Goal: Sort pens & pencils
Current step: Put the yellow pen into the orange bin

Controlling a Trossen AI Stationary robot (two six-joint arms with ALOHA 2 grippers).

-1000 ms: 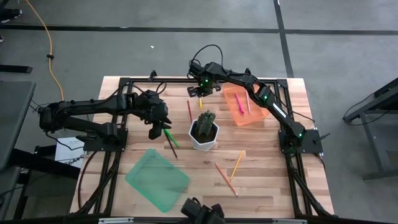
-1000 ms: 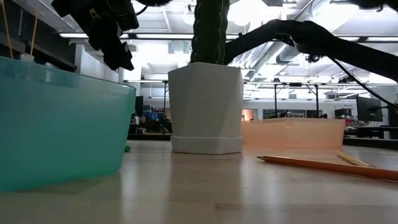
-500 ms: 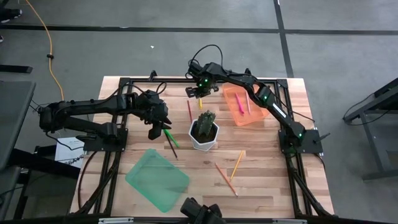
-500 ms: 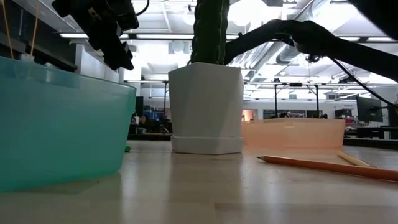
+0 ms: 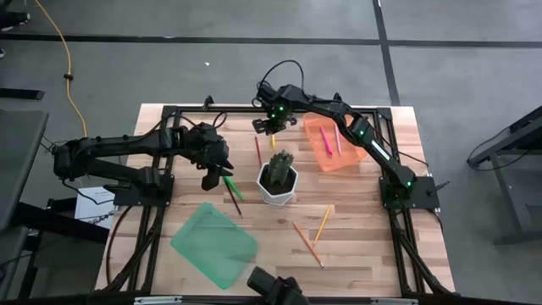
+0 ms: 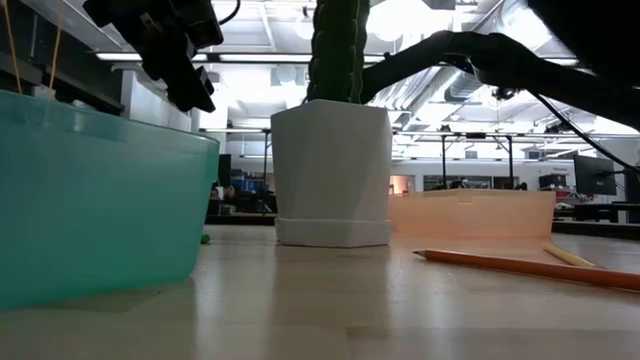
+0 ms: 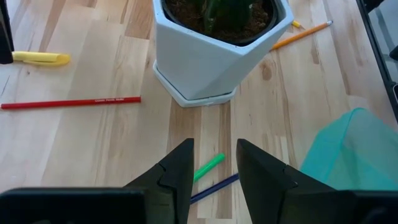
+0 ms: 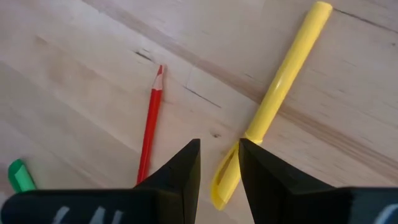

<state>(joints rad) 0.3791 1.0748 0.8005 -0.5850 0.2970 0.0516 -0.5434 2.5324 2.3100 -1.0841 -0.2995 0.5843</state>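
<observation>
On the pale wooden table (image 5: 364, 246) a white faceted planter holding a green cactus (image 5: 278, 180) stands near the middle, with a teal translucent plastic tray (image 5: 214, 244) toward the near left corner and an orange translucent plastic tray (image 5: 334, 143) at the far right. The left tool (image 5: 211, 175) hangs well above the table to the left of the planter, its two dark fingers (image 7: 177, 176) apart with a narrow gap, directly over the short bright green pen (image 7: 208, 167) and the thin dark pencil (image 7: 214, 187) that lie crossed beside the planter's base. The right tool (image 5: 269, 127) hovers low over the far edge of the table behind the planter, its fingers (image 8: 183, 165) also slightly apart, poised above the clip end of the short yellow pen (image 8: 273, 102); the long thin red pencil (image 8: 149, 130) lies just beside it, apart from the pen. A pink-red pen (image 5: 326, 142) rests inside the orange tray. Two more pencils, one orange (image 5: 306, 244) and one yellow-orange (image 5: 323, 224), lie on the bare wood to the near right of the planter, close together but angled differently.
</observation>
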